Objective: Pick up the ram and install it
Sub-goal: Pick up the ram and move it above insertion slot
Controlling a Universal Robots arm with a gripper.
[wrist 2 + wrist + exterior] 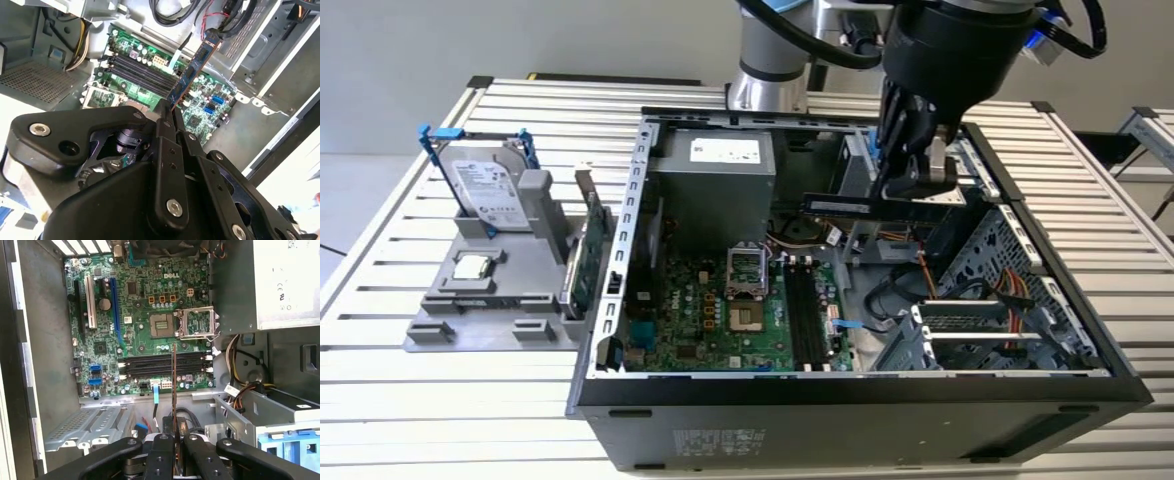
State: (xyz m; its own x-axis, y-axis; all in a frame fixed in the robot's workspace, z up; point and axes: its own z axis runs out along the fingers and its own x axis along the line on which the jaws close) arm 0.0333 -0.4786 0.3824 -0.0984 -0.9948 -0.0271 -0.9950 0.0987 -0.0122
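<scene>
While the black two-fingered gripper hangs over the open black computer tower case, its fingers are pinched narrowly near the middle of the ram, a long, thin blue circuit-board stick with dark chips. The stick juts free on both sides of the fingertips. In the exterior view it lies level above the case interior, well clear of the green motherboard below and touching nothing but the gripper.

The grip near the middle seems chosen to leave most of the stick's length unobstructed for seating. In the first wrist view the ram shows edge-on as a thin line rising from the gripper. It crosses the row of black memory slots beside the metal processor socket. By that, the stick appears to run across the slots rather than along them, so it looks carried but not yet lined up.

On the slatted metal table, at the exterior view's left, a grey fixture holds a silver hard drive with blue clips and a larger green expansion card upright. Both are probably staged there for easy grasping.
</scene>
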